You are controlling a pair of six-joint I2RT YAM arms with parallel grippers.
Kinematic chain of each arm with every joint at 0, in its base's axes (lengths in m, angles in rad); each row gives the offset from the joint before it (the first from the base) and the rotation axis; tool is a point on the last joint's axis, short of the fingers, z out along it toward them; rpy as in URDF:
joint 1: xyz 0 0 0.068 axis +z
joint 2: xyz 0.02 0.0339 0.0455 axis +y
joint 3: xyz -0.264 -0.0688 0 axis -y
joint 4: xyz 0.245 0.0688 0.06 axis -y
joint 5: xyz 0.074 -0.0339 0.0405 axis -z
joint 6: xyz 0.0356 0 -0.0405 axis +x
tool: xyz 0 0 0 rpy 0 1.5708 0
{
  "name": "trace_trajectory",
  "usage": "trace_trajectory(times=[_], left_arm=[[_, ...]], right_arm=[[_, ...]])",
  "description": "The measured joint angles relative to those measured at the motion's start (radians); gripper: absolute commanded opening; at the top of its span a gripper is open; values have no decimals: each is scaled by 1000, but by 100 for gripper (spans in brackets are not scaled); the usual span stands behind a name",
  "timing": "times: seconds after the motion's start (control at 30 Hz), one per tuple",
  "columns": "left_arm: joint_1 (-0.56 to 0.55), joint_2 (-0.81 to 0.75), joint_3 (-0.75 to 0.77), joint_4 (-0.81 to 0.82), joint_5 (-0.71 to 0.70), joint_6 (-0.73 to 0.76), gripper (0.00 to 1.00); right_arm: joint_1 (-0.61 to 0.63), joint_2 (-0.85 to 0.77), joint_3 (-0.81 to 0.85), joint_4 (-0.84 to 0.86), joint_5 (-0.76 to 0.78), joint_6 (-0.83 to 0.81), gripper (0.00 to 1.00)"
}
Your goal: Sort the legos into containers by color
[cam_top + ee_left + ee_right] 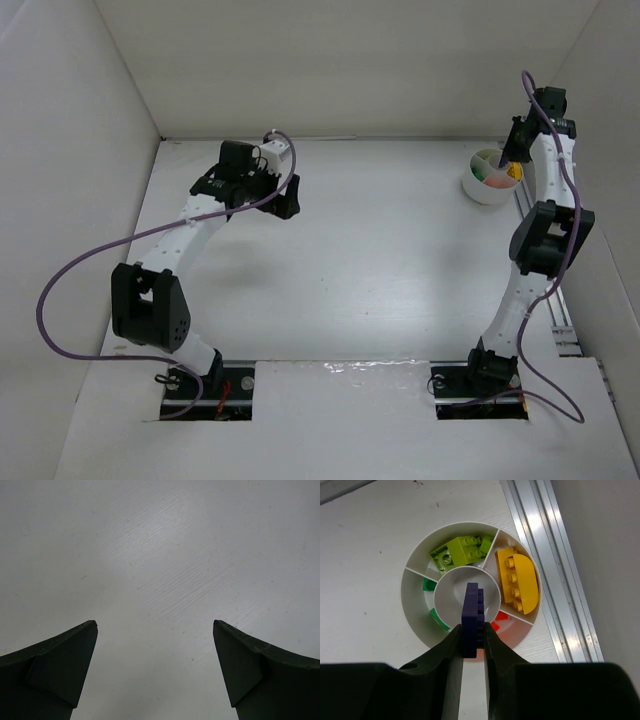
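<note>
1. Looking through the right wrist camera, I saw the right gripper (472,632) pinching a dark blue lego (470,605) on edge between its two fingers, studs facing right.
2. That brick hung over the round middle well of the white cup (414,597); I could not tell whether it touched the floor of the well.
3. Lime-green legos (462,550) lay in the far wedge. A yellow lego (520,577) with a rounded edge filled the right-hand wedge.
4. Darker green pieces (430,585) sat in the left wedge, and an orange-red piece (501,616) showed in the near-right wedge, partly hidden by a finger.
5. From the top camera, the cup stood near the far right corner of the table (380,260), just beside a metal rail (545,545), with the right gripper directly above it.
6. My left gripper (155,670) was spread wide, with only bare tabletop showing between its fingers. It hung over the far left of the table, well apart from the cup.
</note>
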Motion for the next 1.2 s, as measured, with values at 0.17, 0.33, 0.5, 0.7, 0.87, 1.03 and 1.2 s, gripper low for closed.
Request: trace_trajectory(times=[0.17, 0.33, 0.5, 0.7, 0.87, 1.03, 1.2], left_arm=[[0, 11, 1, -5, 0, -3, 100], [0, 17, 10, -6, 0, -3, 100], [0, 17, 10, -5, -3, -14, 100], [13, 16, 8, 14, -4, -35, 100], [83, 13, -12, 40, 10, -66, 100], [233, 9, -72, 66, 40, -93, 100], [335, 2, -149, 100, 18, -95, 100]], right_arm=[[8, 13, 0, -4, 0, 0, 21], [20, 18, 13, -4, 3, 0, 49], [36, 19, 15, -5, 4, 0, 52], [67, -5, 13, -5, -13, 8, 53], [129, -150, -35, -13, -146, 60, 54], [247, -345, -170, 47, -404, 154, 67], [388, -407, -402, 145, -542, 207, 74]])
